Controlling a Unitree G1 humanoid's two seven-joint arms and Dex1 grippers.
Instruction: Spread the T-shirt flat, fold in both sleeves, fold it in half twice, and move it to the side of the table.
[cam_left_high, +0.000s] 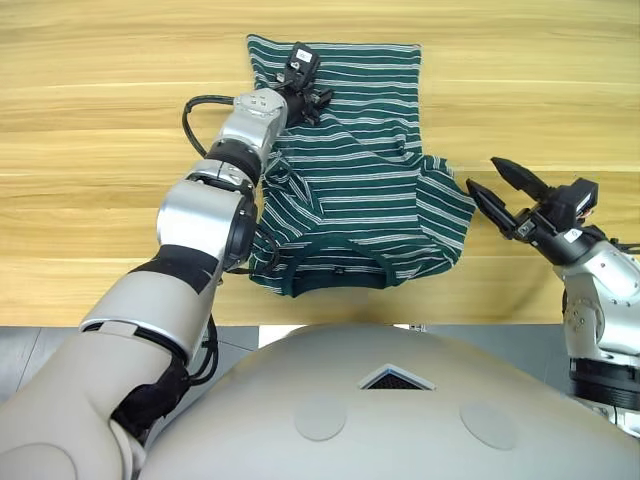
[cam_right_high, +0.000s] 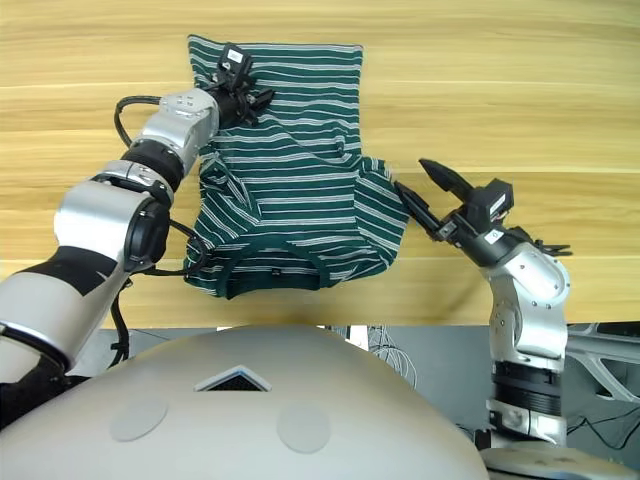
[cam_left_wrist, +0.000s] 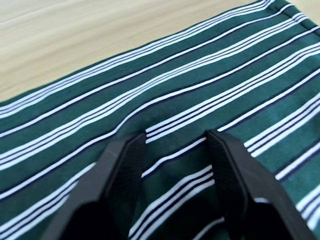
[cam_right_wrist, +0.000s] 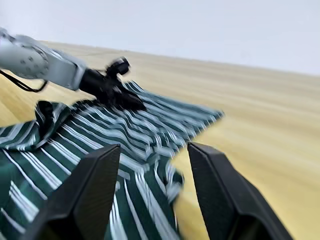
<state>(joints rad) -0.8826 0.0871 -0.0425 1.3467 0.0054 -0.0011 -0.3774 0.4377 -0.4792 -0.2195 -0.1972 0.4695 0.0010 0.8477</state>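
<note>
A dark green T-shirt (cam_left_high: 365, 170) with white stripes lies on the wooden table (cam_left_high: 90, 120), collar toward me and hem at the far side. Its left side is bunched and folded inward, while the right sleeve (cam_left_high: 447, 200) sticks out. My left gripper (cam_left_high: 322, 100) rests on the shirt's far left part; the left wrist view has its black fingers (cam_left_wrist: 125, 165) open, pressed on the striped cloth (cam_left_wrist: 175, 75) with fabric showing between them. My right gripper (cam_left_high: 485, 175) hovers open just right of the right sleeve, holding nothing, its fingers (cam_right_wrist: 95, 185) pointing at the shirt (cam_right_wrist: 125, 130).
Bare wood stretches left, right and beyond the shirt. The table's near edge (cam_left_high: 480, 322) runs just in front of the collar. A black cable (cam_left_high: 190, 110) loops off my left forearm over the table.
</note>
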